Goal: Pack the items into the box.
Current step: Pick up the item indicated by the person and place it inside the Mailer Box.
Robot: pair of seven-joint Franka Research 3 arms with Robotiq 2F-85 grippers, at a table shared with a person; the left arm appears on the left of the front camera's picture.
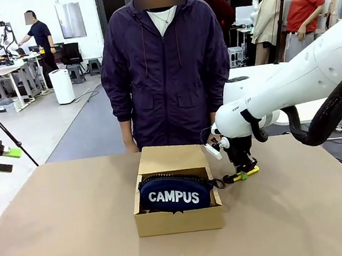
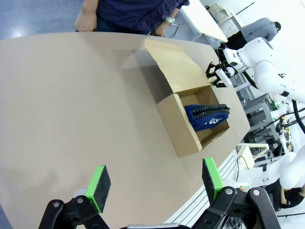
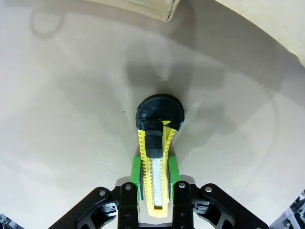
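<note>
Your right gripper (image 3: 155, 177) is squeezed tight on the utility knife (image 3: 156, 143). The knife sticks straight out past those fingers, black end first. The box (image 1: 179, 220) sits just beside them, with the pouch (image 1: 173, 195) inside. Your left gripper (image 2: 155, 183) is wide apart, far off. The front view shows the open box. The right wrist view shows the grip.

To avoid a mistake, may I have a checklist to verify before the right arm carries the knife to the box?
1. Grip: right end effector shut on utility knife: ok.
2. Opening: flap lid of box folded back: ok.
3. Room left beside pouch: cannot tell.
4. Knife lifted off table: cannot tell.
5. Person's hand away from box: ok.
6. Path: left end effector open, far from box: ok.
</note>
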